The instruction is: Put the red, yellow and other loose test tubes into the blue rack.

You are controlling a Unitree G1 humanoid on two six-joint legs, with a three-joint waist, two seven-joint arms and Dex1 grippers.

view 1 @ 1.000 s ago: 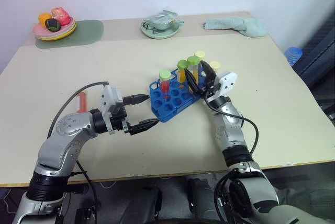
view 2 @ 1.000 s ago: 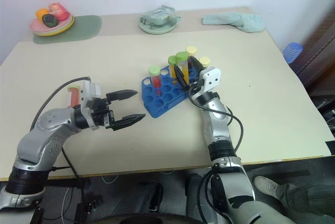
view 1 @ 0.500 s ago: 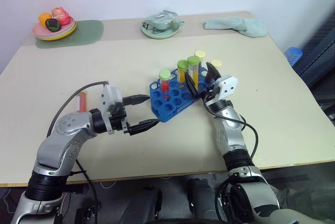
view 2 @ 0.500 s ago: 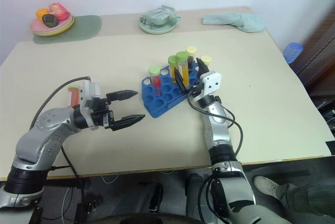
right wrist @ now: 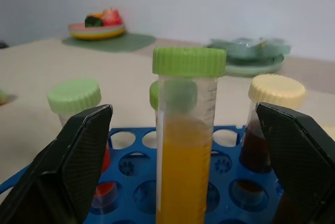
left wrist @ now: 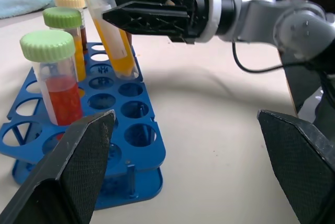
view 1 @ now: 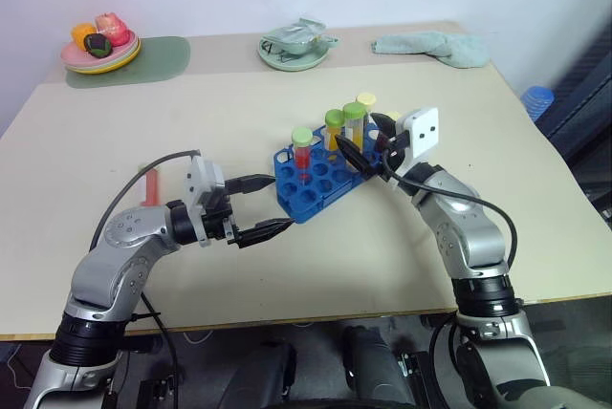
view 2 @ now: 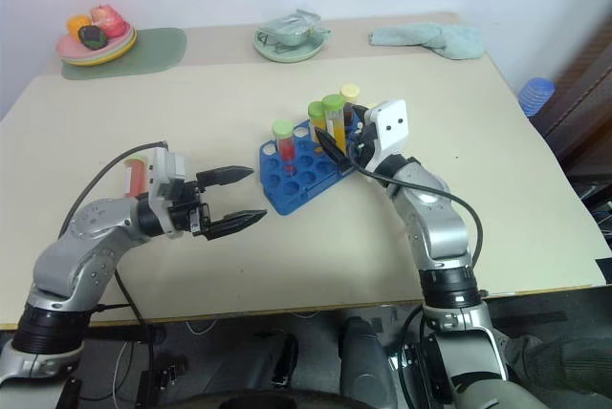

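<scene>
At the right end of the blue rack (view 1: 317, 176), the right gripper (view 1: 368, 144) is seen with its fingers spread wide and nothing clamped, and the green-capped yellow tube (right wrist: 185, 139) sits between them, already seated in a hole. So the release of that tube looks done, probably. Off the rack's near corner, the left gripper (view 1: 265, 206) is held level, also wide open and empty. Five tubes are counted in the rack: a red one (view 1: 302, 155), two yellow ones with green caps, a dark one with a pale yellow cap (right wrist: 261, 124), and another pale-capped one; most holes are free. One reddish loose tube (view 1: 150, 186) is left lying on the table (view 1: 535, 199) beyond the left arm, so a reach-back and pickup is needed next.
</scene>
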